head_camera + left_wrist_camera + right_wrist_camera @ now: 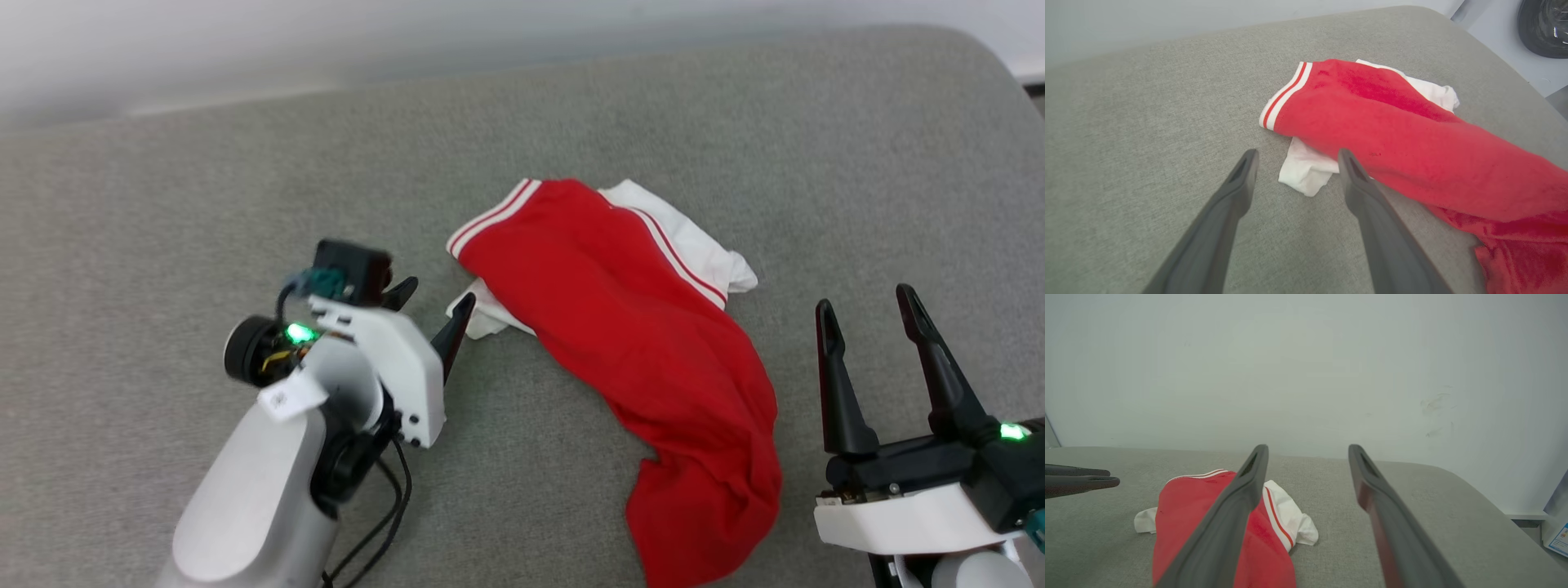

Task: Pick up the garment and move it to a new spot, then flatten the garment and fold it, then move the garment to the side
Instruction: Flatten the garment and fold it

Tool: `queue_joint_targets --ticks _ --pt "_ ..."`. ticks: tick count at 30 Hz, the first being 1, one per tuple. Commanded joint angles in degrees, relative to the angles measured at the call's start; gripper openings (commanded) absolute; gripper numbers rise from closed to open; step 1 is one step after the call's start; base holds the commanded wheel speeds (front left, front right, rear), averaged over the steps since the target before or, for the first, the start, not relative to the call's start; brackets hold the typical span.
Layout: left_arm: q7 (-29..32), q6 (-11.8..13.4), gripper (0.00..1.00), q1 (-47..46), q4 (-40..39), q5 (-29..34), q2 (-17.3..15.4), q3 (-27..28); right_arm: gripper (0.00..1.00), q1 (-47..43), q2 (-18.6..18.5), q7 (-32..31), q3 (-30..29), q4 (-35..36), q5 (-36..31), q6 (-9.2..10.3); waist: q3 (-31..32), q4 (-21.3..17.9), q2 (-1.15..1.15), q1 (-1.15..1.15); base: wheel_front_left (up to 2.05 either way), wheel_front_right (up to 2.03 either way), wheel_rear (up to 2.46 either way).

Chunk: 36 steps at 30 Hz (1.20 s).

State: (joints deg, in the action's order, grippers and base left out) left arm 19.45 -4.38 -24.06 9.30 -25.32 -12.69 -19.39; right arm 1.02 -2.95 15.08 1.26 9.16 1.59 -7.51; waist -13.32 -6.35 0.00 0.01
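Left gripper (pixel 438 292) spread wide and empty, tips just beside the white sleeve (pixel 482 314) at its 3 o'clock in head view. Right gripper (pixel 865 298) also spread and empty, garment (pixel 637 327) at its 9 o'clock, not touching. Garment lies bunched on the grey cushion (pixel 163 204), long axis 11-to-5 in head view; I'd judge left the nearer arm for the pick.

Nothing can be read: the white tag (pixel 291 398) on the left arm (pixel 245 490) is too blurred.

One garment (pixel 637 327), one left pincer (pixel 438 292), one right pincer (pixel 864 298), perhaps one cushion (pixel 163 204).
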Motion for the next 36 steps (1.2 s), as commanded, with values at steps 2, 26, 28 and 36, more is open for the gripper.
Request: queue_joint_targets --ticks 2,26,28,36 --pt "6.1 0.2 1.0 -4.0 0.0 0.7 -0.8 -1.5 1.0 1.4 0.1 0.1 0.4 0.2 0.5 0.04 -3.8 -1.8 0.0 -0.01 0.0 0.0 0.0" --pt "13.6 0.8 0.0 -6.9 9.4 2.1 -2.2 -6.8 1.0 3.8 0.1 0.1 0.5 -0.6 0.2 0.04 -8.8 -1.9 0.0 -0.01 0.0 0.0 0.0" --pt "11.5 1.2 0.0 -6.3 8.5 1.9 -2.7 -5.7 1.0 3.6 0.1 0.1 0.5 -0.8 0.2 0.04 -7.5 -1.3 0.0 -0.01 0.0 0.0 0.0" --pt "6.6 2.7 0.0 -3.6 0.2 0.3 -7.8 -0.1 1.0 2.0 0.1 0.1 0.0 -2.0 0.8 0.04 -2.2 1.4 0.0 -0.01 0.0 0.0 0.0"
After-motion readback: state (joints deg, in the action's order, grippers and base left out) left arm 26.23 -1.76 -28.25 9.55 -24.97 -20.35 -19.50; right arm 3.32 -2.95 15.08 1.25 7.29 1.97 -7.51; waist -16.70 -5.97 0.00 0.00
